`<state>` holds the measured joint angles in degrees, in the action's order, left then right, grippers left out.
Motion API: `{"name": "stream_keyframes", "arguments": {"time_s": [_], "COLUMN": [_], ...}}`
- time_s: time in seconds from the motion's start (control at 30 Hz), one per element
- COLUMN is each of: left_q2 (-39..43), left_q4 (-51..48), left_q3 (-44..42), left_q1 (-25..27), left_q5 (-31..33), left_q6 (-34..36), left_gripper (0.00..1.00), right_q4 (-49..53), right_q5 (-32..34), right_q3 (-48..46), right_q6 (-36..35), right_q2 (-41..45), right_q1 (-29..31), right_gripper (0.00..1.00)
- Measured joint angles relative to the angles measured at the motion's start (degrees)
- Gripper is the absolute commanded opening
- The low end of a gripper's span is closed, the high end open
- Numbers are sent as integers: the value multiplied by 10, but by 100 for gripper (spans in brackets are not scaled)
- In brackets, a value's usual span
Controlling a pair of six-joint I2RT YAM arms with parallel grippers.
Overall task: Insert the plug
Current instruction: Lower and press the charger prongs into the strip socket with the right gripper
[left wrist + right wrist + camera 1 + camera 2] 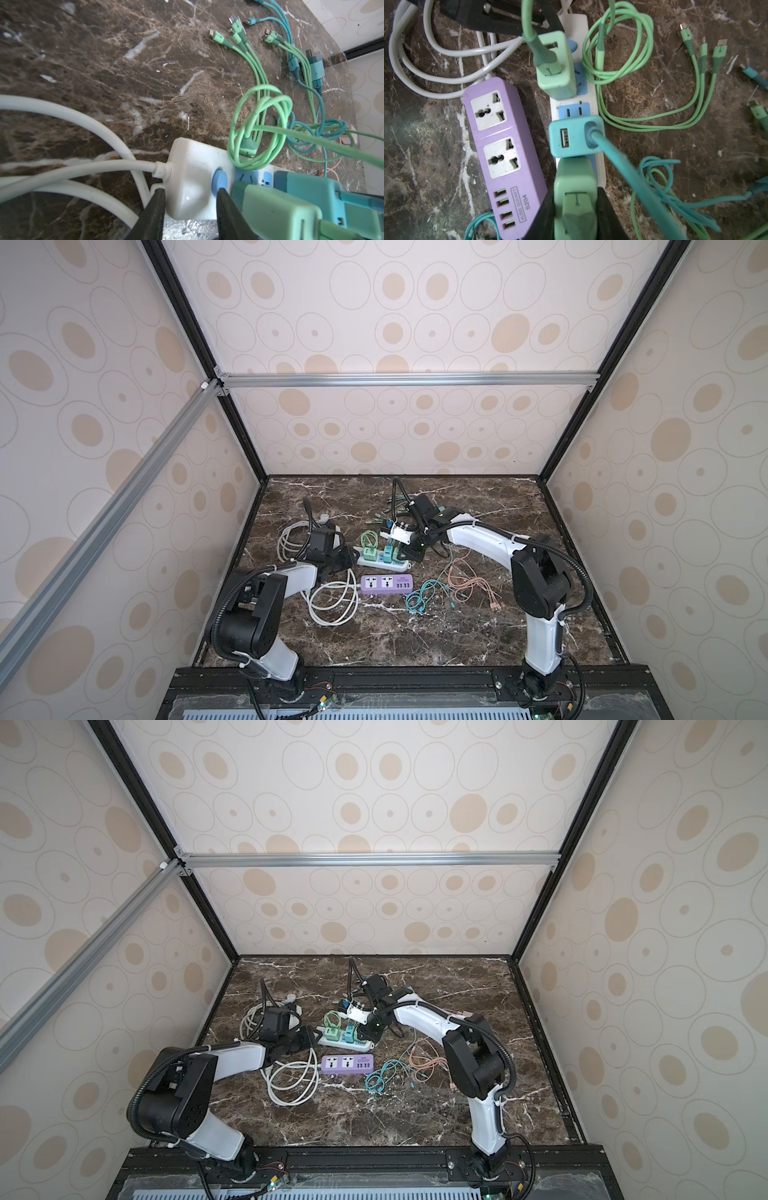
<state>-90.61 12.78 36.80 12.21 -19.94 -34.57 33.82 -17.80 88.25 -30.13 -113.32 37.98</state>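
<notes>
Out to the left of the white power strip (pixel 365 561), loops of white cable (pixel 332 608) sprawl over the marble table (pixel 478 639). The left gripper (pixel 190 189) is right at the strip's cable end, jaws part-way in. One finger sits against the end face, the other over the top by the blue button (pixel 220 179). From this angle I can't say whether it truly clamps the strip or merely rests on it. On the near side of the strip, lying alongside it, is the purple power strip (pixel 500 145), sockets facing up. On the white strip itself, a light green charger (pixel 556 79) stands in the socket nearest the button, with a teal charger (pixel 571 137) further along. And here's the action: at the strip's far end, hard up against the teal charger, the green plug (pixel 574 176) stands over the last socket. The right gripper (pixel 575 192) has it pinched from both sides, jaws narrowed onto its body. Right of the strip, a teal cable (pixel 417 599) and a salmon cable (pixel 473 583) lie tangled on the marble.
</notes>
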Motion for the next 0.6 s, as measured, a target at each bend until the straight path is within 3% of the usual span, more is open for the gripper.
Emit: {"name": "stream_keyframes", "arguments": {"time_s": [0.6], "left_q2": [-26], "left_q4": [0], "left_q3": [18], "left_q1": [-5], "left_q5": [-2], "left_q6": [9], "left_gripper": [42], "right_q4": [15], "right_q5": [27], "right_q3": [13], "right_q6": [-30], "right_q2": [-10], "right_q1": [11], "right_gripper": [0]}}
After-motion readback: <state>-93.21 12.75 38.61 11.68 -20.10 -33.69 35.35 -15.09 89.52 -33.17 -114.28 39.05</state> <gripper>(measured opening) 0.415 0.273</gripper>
